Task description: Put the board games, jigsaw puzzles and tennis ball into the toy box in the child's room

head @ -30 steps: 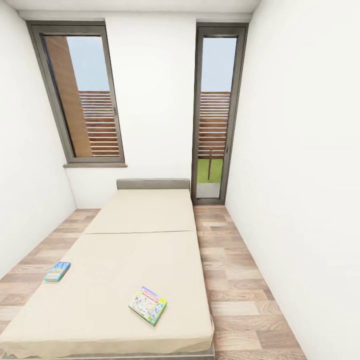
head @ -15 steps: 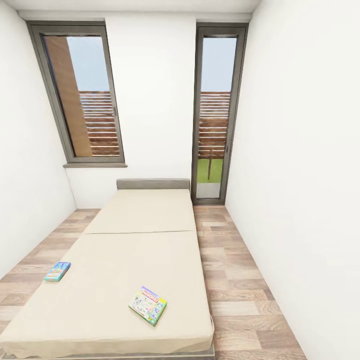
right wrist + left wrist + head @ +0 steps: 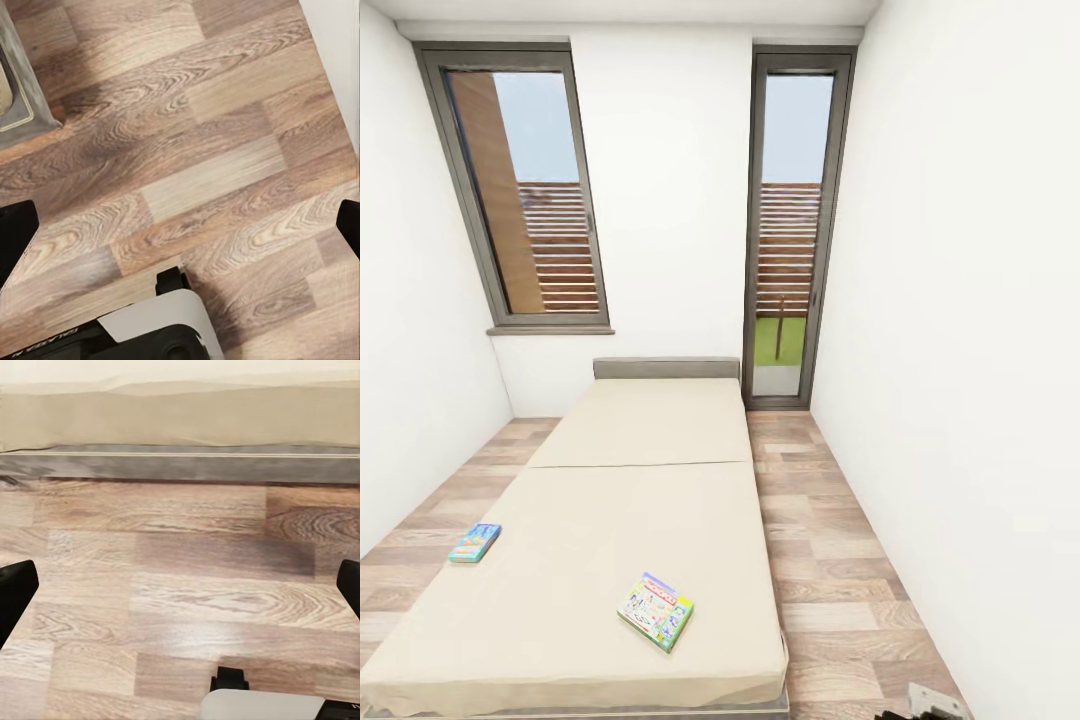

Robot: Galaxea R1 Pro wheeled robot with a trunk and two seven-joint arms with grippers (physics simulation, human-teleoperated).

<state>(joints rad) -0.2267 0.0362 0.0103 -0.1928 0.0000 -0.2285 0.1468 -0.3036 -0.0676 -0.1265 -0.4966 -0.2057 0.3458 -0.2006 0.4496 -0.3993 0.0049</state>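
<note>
Left pincer: both black fingertips sit at the opposite edges of the left wrist view, spread wide apart with nothing between them. Below and ahead of this pincer lies brown wood-plank floor; beyond the floor runs the grey base rail of the long beige-mattressed bed, well apart from the fingertips.

Right pincer: its black fingertips likewise stand at the opposite edges of the right wrist view, fully parted and empty. Wood-plank floor lies under it. A grey corner of the bed base sits to one side of the pincer, and a strip of white wall to the other. In the head view, a small grey and black part of the right arm shows at the lower right, over the floor beside the bed.

Two board games lie flat on the bed, both well apart from either pincer:
- green-edged flat rectangular printed board game box, near the foot of the mattress, nearer the right arm;
- blue flat rectangular board game box, at the left edge of the mattress.
</note>
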